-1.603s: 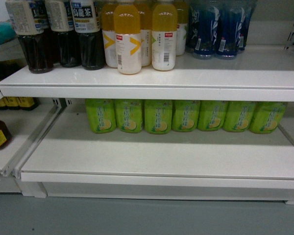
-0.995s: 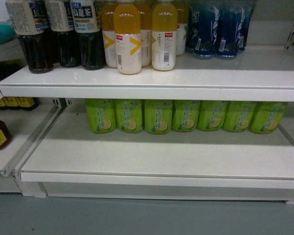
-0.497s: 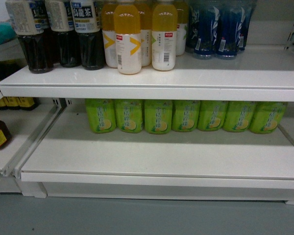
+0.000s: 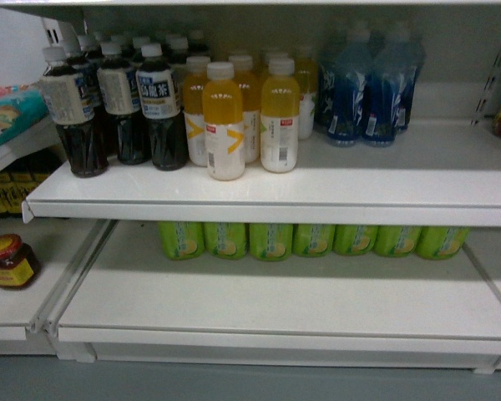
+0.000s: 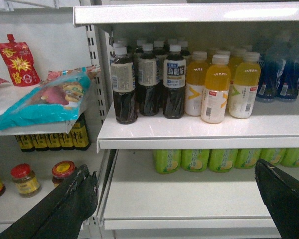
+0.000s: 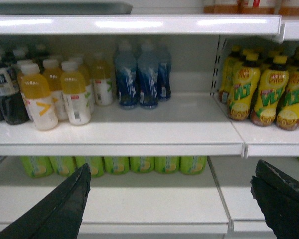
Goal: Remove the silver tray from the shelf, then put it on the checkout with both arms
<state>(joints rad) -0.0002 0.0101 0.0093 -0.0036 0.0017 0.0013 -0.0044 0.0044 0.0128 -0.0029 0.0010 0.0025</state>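
The large flat grey-green silver tray (image 6: 65,8) lies on the top white shelf board (image 6: 139,24), seen only in the right wrist view as a low dark rim above the board's front edge at the upper left (most of it is cut off by the top of the picture). It is well above both grippers. The left gripper (image 5: 173,169) hovers in front of the lower shelves with its black jaws wide apart, holding nothing; the right gripper (image 6: 172,168) likewise has its jaws spread wide and empty, level with the lower shelf. Neither gripper shows in the head view. On the middle white shelf (image 4: 317,200) stand dark tea bottles with white caps and labels (image 4: 117,117) at the left, orange juice bottles with white labels (image 4: 224,121) beside them in the middle, and blue plastic bottles (image 4: 367,83) further right and set back. Below, on the bottom white shelf (image 4: 275,309), a row of green bottles (image 4: 309,241) lines the back. In the bay to the left sit a small jar with a red lid (image 4: 10,261), a teal snack bag (image 5: 45,102) lying on a higher board, and a red spouted pouch (image 5: 17,62) above it. In the bay to the right stand yellow-green bottles with yellow caps (image 6: 269,89). A grey floor (image 4: 234,384) runs under the shelving.
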